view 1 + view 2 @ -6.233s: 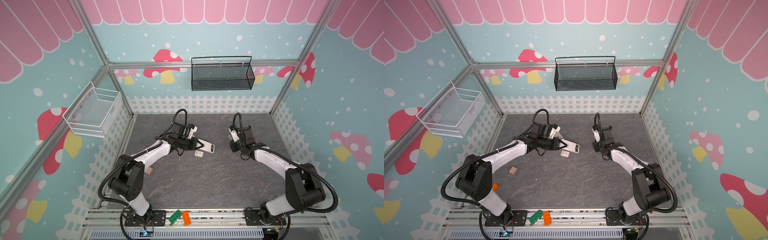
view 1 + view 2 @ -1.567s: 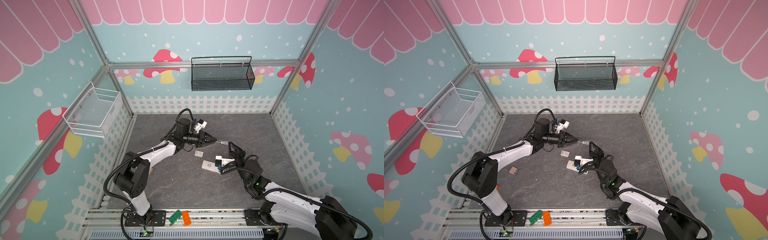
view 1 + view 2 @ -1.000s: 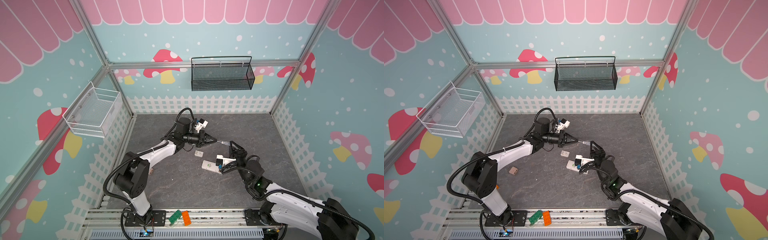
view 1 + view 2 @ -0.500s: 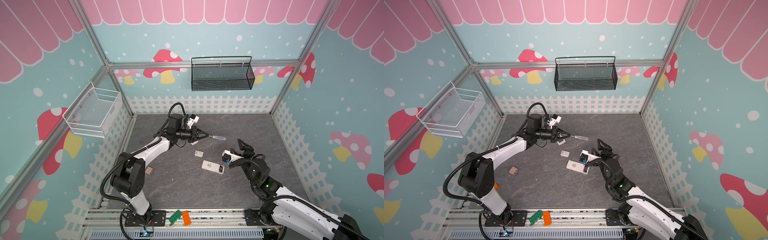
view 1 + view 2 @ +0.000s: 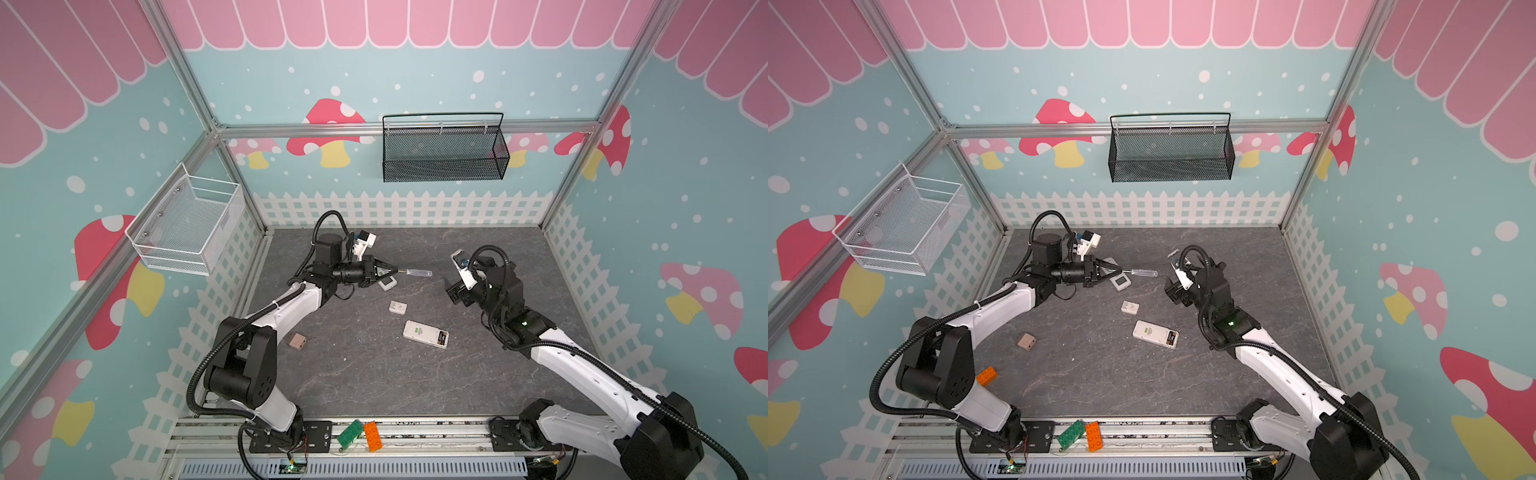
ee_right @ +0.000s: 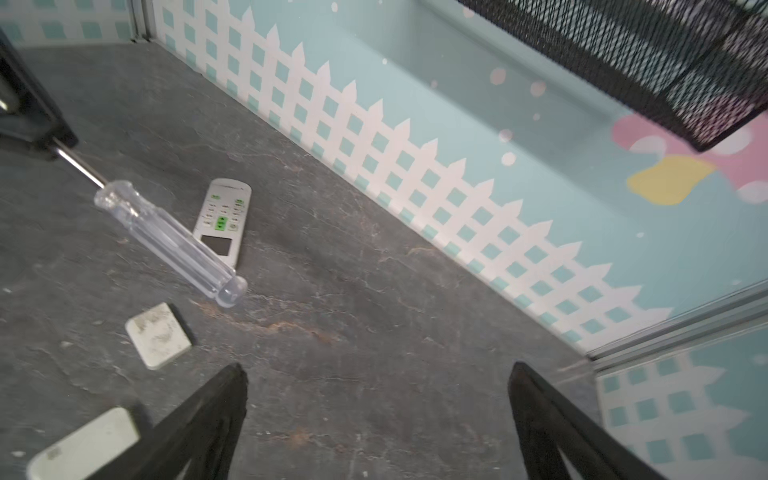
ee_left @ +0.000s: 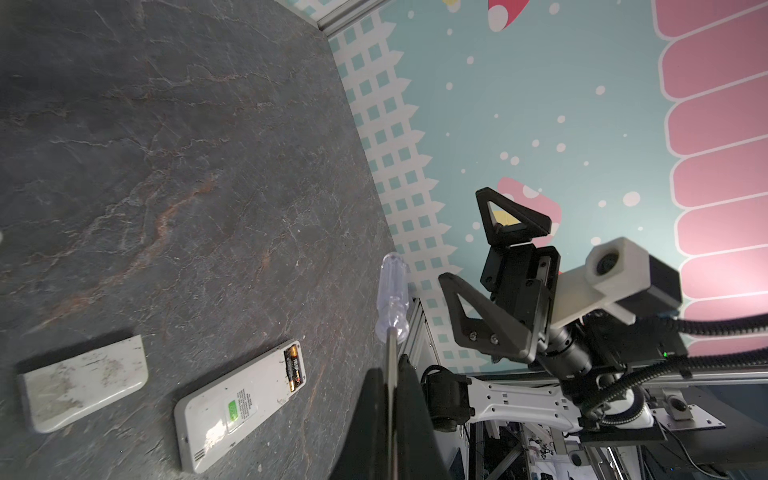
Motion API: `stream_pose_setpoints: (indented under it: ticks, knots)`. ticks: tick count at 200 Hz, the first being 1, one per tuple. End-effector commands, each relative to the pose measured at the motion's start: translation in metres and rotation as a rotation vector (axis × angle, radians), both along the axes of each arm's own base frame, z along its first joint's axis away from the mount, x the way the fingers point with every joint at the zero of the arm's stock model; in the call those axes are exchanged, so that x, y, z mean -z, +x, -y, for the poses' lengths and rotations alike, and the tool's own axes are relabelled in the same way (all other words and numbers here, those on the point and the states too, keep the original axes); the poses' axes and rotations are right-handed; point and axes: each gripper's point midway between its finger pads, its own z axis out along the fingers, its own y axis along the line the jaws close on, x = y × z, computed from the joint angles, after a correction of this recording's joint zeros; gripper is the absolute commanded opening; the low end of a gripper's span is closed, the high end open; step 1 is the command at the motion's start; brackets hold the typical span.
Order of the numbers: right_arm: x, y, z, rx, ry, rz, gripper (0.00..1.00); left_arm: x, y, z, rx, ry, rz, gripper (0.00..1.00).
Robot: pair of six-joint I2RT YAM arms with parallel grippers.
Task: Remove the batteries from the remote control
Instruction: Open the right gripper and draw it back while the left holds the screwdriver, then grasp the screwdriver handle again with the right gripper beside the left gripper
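The white remote control [image 5: 426,333] [image 5: 1155,333] lies face down mid-table. Its open compartment holds the black and gold batteries [image 7: 294,368]. The loose battery cover [image 5: 397,308] [image 6: 158,336] lies just behind it. My left gripper [image 5: 392,272] [image 7: 390,374] is shut on the metal shaft of a clear-handled screwdriver [image 5: 417,273] [image 7: 392,299], held level above the table behind the remote. My right gripper [image 5: 457,293] [image 6: 376,370] hangs open and empty, raised to the right of the remote and apart from it.
A second remote [image 5: 387,284] [image 6: 223,220] lies buttons up under the screwdriver. A brown block [image 5: 298,341] sits at the left. Green [image 5: 349,432] and orange [image 5: 371,434] bricks rest on the front rail. A black basket [image 5: 444,151] and a white one [image 5: 187,226] hang on the walls.
My right gripper opened, let go of the screwdriver and drew up. My left arm took the screwdriver and rose. The remote stays on the table.
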Motion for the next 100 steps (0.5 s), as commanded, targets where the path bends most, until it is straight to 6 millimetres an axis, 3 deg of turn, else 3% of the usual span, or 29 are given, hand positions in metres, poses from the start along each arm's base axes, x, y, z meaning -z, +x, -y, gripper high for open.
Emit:
stream_pose_setpoints:
  ticks: [1,48,73,100]
  knots:
    - [-0.002,-0.008,-0.023,-0.068,0.267,-0.176,0.99,-0.015,-0.011,-0.001,0.04,-0.022,0.109,0.0]
    - [-0.005,-0.011,-0.051,-0.166,0.582,-0.4,0.99,-0.031,-0.01,-0.006,0.039,-0.096,0.156,0.0]
    - [-0.009,-0.007,-0.049,-0.183,0.75,-0.472,0.99,-0.043,-0.012,-0.006,0.048,-0.155,0.194,0.0]
    - [-0.013,-0.011,-0.049,-0.311,0.941,-0.538,0.99,-0.047,-0.02,-0.002,0.079,-0.179,0.239,0.0]
